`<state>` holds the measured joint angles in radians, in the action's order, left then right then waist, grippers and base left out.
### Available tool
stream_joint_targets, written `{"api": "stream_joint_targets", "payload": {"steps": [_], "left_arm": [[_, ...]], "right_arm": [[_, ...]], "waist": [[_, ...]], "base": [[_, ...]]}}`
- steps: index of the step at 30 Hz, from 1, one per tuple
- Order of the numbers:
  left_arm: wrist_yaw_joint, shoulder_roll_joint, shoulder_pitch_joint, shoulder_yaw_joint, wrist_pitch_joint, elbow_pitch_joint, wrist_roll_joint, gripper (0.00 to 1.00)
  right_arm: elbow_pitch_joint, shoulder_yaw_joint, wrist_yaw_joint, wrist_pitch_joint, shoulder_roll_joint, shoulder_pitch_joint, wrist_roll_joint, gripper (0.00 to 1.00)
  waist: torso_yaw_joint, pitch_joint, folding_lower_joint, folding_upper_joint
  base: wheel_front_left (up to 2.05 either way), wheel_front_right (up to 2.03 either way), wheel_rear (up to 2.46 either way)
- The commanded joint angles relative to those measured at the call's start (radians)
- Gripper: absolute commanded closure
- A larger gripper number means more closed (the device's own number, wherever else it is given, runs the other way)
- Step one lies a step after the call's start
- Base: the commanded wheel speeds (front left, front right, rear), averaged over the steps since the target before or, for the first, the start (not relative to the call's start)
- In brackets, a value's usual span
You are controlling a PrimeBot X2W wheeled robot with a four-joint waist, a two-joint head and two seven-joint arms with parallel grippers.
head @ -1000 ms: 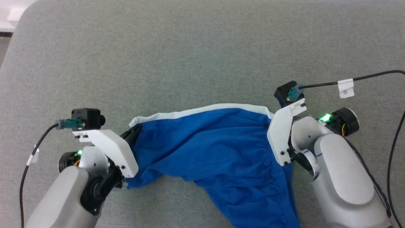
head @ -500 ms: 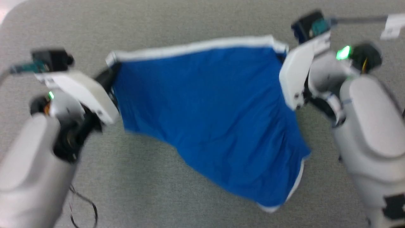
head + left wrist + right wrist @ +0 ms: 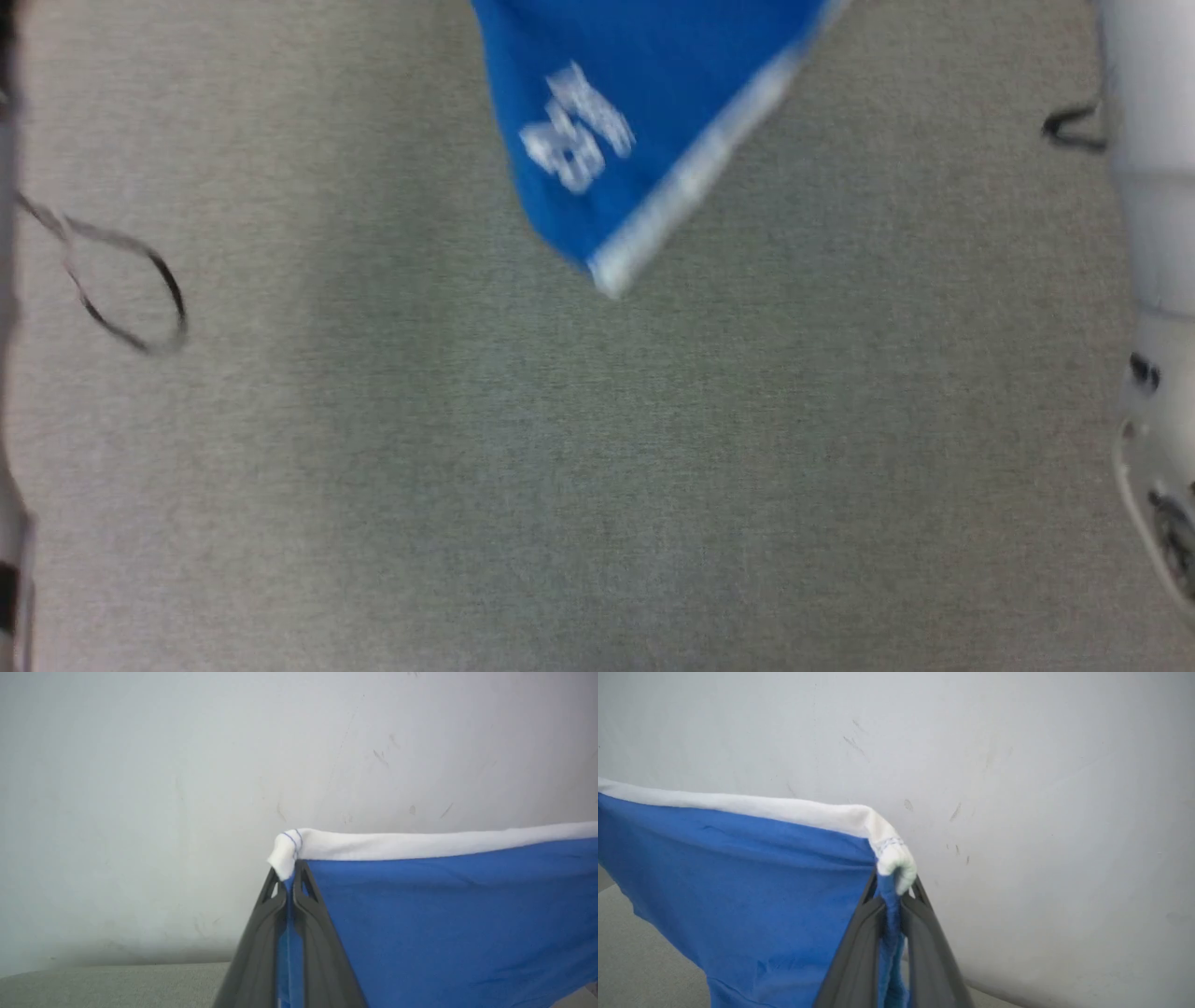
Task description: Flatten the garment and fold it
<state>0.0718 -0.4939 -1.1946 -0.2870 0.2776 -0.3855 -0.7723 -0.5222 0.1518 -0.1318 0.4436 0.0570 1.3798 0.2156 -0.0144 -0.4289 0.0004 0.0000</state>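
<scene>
Blue garment (image 3: 444,914) hangs stretched between the left gripper (image 3: 290,884) and right gripper (image 3: 892,893), each clenched on a white-trimmed corner; thin pinches could slip, dropping it crumpled.

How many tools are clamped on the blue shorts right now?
2. The left tool pinches one end of the white-trimmed edge of the shorts; the right tool pinches the other end. The cloth hangs between them over the grey surface.
</scene>
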Motion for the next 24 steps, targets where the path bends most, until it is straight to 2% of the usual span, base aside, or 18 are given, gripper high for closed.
{"api": "stream_joint_targets", "payload": {"steps": [1, 4, 9, 12, 19, 24], "left_arm": [[-0.003, -0.009, -0.049, 0.015, -0.042, -0.021, 0.018, 1.0], [-0.014, -0.009, -0.135, 0.032, -0.124, -0.053, 0.042, 1.0], [-0.044, -0.004, -0.23, 0.057, -0.252, -0.104, 0.061, 1.0], [-0.074, 0.001, -0.236, 0.048, -0.291, -0.134, 0.066, 1.0], [-0.137, 0.008, -0.103, 0.009, -0.352, -0.159, 0.066, 1.0], [-0.133, 0.022, 0.085, 0.008, -0.397, -0.102, 0.039, 1.0]], "right_arm": [[-0.03, -0.015, 0.001, -0.042, -0.004, 0.044, -0.011, 1.0], [-0.083, -0.058, 0.001, -0.137, -0.006, 0.122, 0.028, 1.0], [-0.147, -0.026, 0.001, -0.286, -0.006, 0.205, 0.046, 1.0], [-0.174, -0.012, 0.001, -0.344, -0.007, 0.221, 0.074, 1.0], [-0.203, 0.037, 0.001, -0.418, -0.007, 0.12, 0.176, 1.0], [-0.137, 0.084, 0.001, -0.426, -0.001, -0.063, 0.226, 1.0]], "waist": [[0.036, -0.039, -0.0004, 0.0], [0.04, -0.055, -0.0004, 0.0], [0.036, -0.079, -0.0004, 0.0], [0.026, -0.091, -0.0004, 0.0], [0.0, -0.053, -0.0004, 0.0], [-0.018, 0.026, -0.0004, 0.0]], "base": [[0.0, 0.0, 0.0], [0.0, 0.0, 0.0], [0.0, 0.0, 0.0], [0.0, 0.0, 0.0], [0.0, 0.0, 0.0], [0.0, 0.0, 0.0]]}}
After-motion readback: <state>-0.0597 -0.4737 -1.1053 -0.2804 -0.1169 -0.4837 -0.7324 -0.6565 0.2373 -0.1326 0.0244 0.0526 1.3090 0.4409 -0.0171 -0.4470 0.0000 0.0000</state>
